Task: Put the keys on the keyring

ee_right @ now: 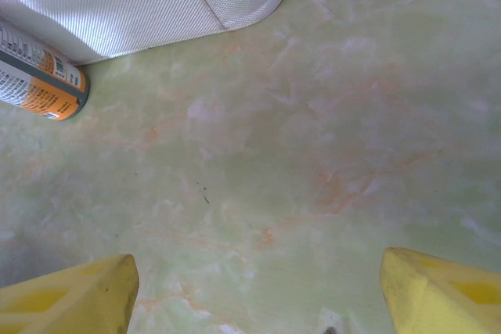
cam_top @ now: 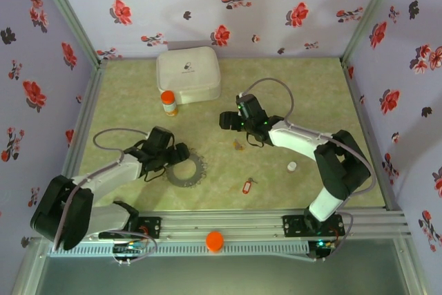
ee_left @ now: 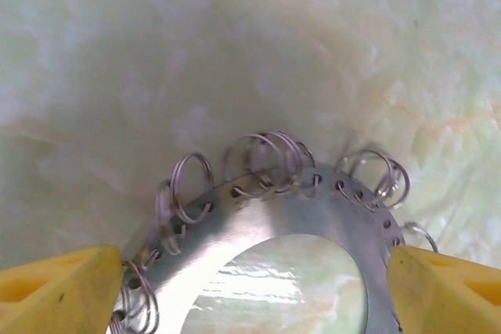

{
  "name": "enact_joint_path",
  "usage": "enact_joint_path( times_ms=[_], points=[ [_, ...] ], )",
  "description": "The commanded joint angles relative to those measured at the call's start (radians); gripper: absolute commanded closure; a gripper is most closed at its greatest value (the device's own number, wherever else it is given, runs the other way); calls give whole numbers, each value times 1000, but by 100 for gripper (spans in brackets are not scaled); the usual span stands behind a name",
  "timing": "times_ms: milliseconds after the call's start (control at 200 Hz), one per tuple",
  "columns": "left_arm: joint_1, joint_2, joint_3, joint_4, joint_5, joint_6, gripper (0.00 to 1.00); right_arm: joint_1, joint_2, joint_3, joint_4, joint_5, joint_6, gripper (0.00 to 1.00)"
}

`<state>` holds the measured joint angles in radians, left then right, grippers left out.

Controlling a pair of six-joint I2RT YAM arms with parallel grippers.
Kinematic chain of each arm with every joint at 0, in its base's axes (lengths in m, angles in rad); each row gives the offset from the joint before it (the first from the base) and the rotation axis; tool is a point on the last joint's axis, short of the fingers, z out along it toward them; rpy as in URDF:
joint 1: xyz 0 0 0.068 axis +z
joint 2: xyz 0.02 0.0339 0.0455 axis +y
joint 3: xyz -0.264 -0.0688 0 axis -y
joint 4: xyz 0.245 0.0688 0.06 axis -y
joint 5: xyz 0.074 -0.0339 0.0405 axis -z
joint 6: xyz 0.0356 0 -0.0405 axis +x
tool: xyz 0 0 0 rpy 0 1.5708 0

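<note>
From above, the left fingers (cam_top: 179, 155) hang spread over the 10 o'clock rim of the keyring (cam_top: 190, 170), which lies flat on the bench (cam_top: 311, 101). The brass key (cam_top: 239, 145) lies at the ring's 2 o'clock and the red-tagged key (cam_top: 248, 185) at its 4 o'clock. The right fingers (cam_top: 228, 119) are spread and empty.

Left wrist: the left fingers (ee_left: 63, 291) straddle the keyring (ee_left: 313, 209) unclamped. Its wire loops (ee_left: 192, 185), a blur from above, are plain here. Best to pinch plate, not loops.

Right wrist: the right fingers (ee_right: 446, 291) gape over bare bench, with a bottle (ee_right: 39, 76) at 10 o'clock.

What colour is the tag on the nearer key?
Red; the tagged key shows best in the top external view.
</note>
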<state>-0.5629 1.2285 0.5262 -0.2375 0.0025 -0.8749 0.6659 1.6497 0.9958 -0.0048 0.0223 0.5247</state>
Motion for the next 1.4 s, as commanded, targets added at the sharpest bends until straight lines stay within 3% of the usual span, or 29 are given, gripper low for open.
enact_joint_path(
  times_ms=[0,230,435,550,710,1045,1395],
  points=[
    [-57,27,-5,29,35,-94,13,4,-23,-7,6,-34,-10,19],
    [-132,11,-9,47,-12,-166,14,17,-43,-4,-50,-82,-38,21],
    [-139,-116,81,-246,-205,13,13,18,-62,-29,-61,-67,-41,22],
    [-231,-154,135,-311,-227,144,15,18,-54,-38,-50,-62,-25,22],
    [-361,-63,179,-369,-96,205,22,18,-55,-44,-50,-54,-10,21],
    [-412,67,158,-333,218,229,39,18,-127,-141,14,-10,0,21],
    [-414,194,202,-296,235,273,57,17,-135,-199,99,-35,23,21]
  ],
)
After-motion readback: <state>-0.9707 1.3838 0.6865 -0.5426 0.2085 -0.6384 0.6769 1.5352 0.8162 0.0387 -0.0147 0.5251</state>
